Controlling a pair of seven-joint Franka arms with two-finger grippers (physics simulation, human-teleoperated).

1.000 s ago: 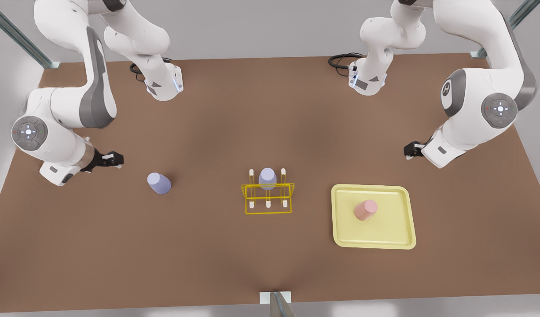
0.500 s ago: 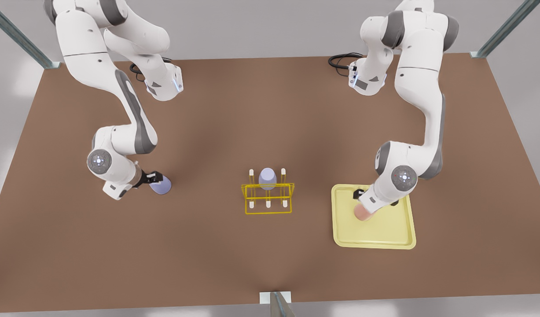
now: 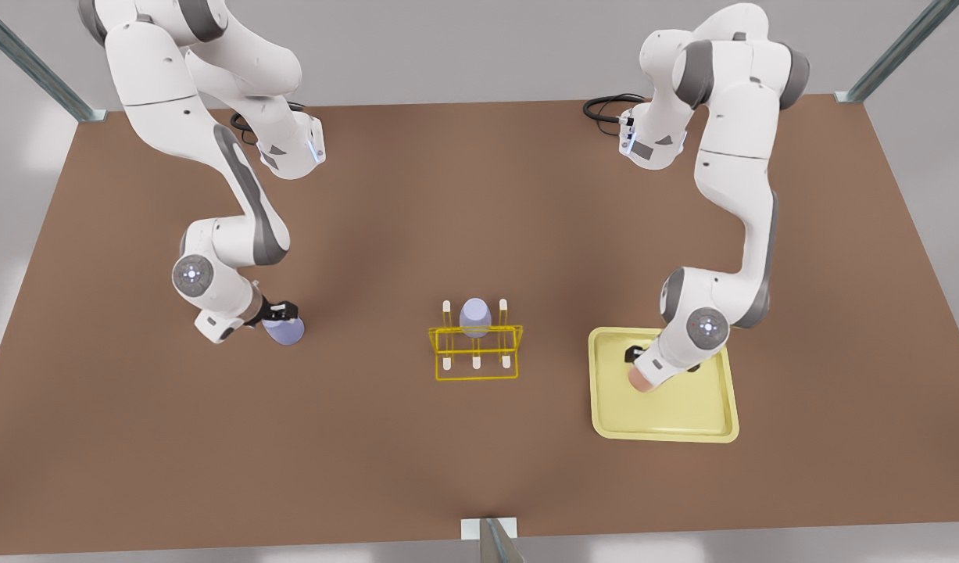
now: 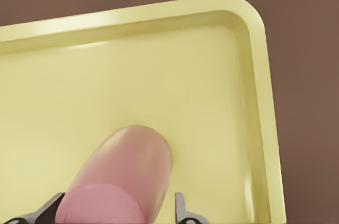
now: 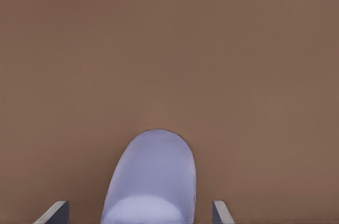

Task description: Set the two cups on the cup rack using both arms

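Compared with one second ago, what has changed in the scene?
Both arms swung in from the table's edges: the left end effector now straddles the pink cup on the tray, the right end effector the lavender cup. Cups, tray and rack stayed put.

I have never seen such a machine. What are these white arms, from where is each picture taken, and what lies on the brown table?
These are two robot arms in a simulation. The front view looks down on the table. The other two pictures come from cameras on the wrists.

The left gripper, on the front view's right, straddles the pink cup on the pale yellow tray. Its fingers are apart.

The right gripper, on the front view's left, straddles a lavender cup on the bare table, also open.

In the middle stands the yellow wire cup rack, with another lavender cup on it.

Nothing is lifted yet.
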